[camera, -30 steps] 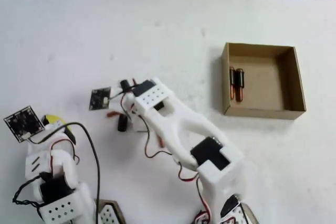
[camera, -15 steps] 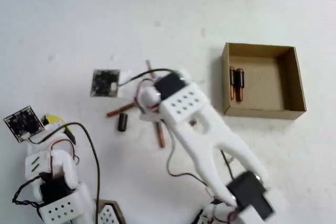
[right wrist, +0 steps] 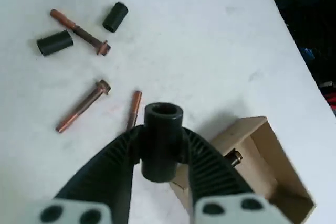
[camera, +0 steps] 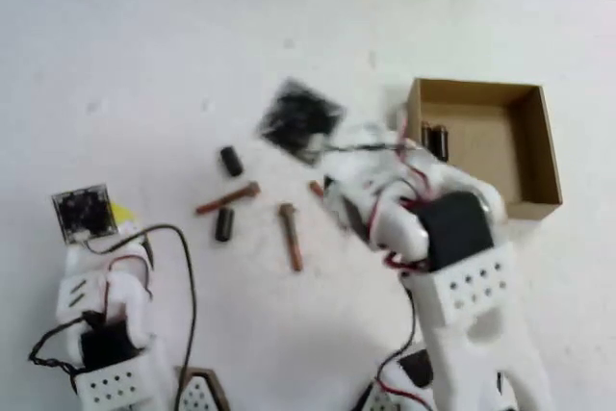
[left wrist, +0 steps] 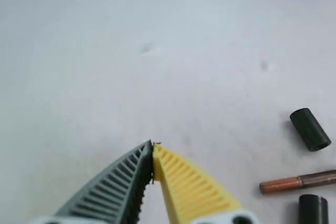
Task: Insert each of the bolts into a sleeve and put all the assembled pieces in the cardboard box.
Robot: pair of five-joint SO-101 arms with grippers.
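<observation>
Sleeve (right wrist: 163, 124) under inspection: black, hollow, clamped across its middle by the right gripper (right wrist: 161, 148), whose jaws are drawn in narrow on it. Its open bore faces the wrist camera and we see no bolt in it. As far as we can judge it is held clear of the table (camera: 144, 64), between the nearest bolt (right wrist: 134, 109) and a corner of the cardboard box (camera: 481, 89). Outward from there, the middle bolt (right wrist: 83, 106) lies loose just beside the nearest one. The far bolt (right wrist: 79, 30) lies between one loose sleeve (right wrist: 115, 17) and the other loose sleeve (right wrist: 54, 42); we cannot confirm that it touches either. Inside the box, close to the wall nearest the loose parts, we note two assembled pieces side by side. The left gripper (left wrist: 152, 153) sits well apart at the table's near left, its grey and yellow fingers pressed tip to tip with nothing between them. We judge the work partly done: three bolts are not yet sleeved, and the step in hand is pairing the held sleeve with a bolt. The next move, in our view, calls for the left gripper to open, take a bolt near its head, and line the shank squarely with the bore. A tilted approach would likely catch on the rim.
</observation>
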